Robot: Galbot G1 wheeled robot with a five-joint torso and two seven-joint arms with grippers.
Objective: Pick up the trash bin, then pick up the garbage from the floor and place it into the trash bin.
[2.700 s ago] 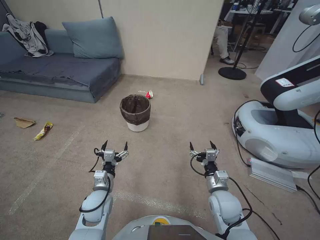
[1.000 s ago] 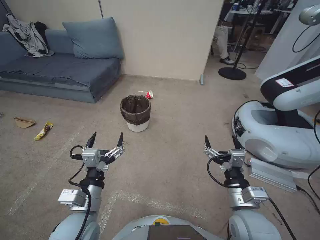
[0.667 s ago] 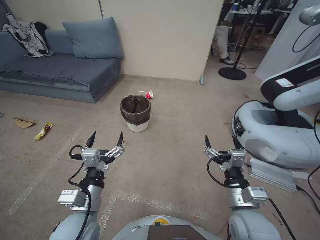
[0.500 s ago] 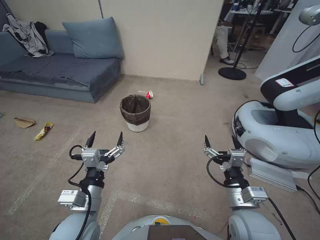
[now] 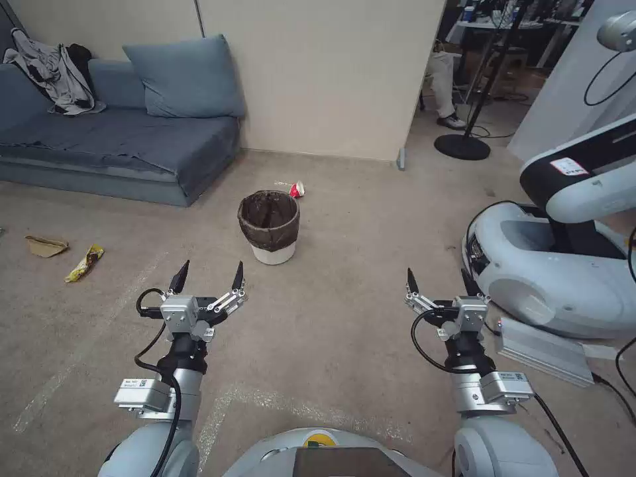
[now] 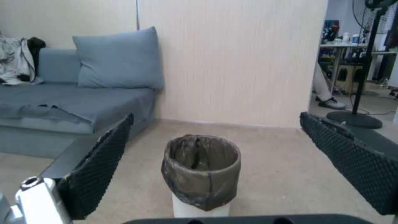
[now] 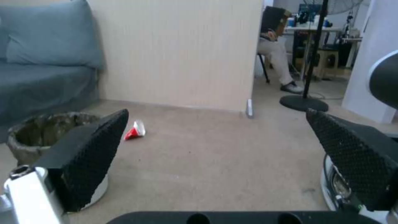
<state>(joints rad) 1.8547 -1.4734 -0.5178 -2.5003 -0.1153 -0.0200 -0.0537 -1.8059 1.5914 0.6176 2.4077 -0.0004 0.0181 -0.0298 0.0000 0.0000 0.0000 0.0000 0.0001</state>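
I hold both arms raised and forward over the carpet, each ready for a reach. My left pincer (image 5: 207, 277) sits at about 11 o'clock from the base with its tips spread wide apart and nothing between them; I keep it spread because, as I judge it, the bin's rim has to slip between those tips. My right pincer (image 5: 437, 283) sits at about 1 o'clock, equally spread and empty, waiting for litter.

Straight ahead at 12 o'clock, well apart from both pincers, stands the trash bin (image 5: 269, 225), upright on the floor, its dark bag folded over the rim. In the left wrist view the bin (image 6: 201, 174) lines up between the two fingers, so I judge the left arm is the one aimed at it, with bare carpet all the way there.

Just past the bin, slightly toward 1 o'clock, a red-and-white paper cup (image 5: 297, 189) lies on its side. At 10 o'clock, far off to the left, lie a yellow wrapper (image 5: 85, 262) and a brown paper bag (image 5: 45, 246), near each other.

At 2 o'clock another robot's white base (image 5: 550, 278) and a metal block (image 5: 544, 350) crowd my right arm's side. The sofa (image 5: 119, 142) is at 11 o'clock, and the wall (image 5: 318, 73) rises behind.
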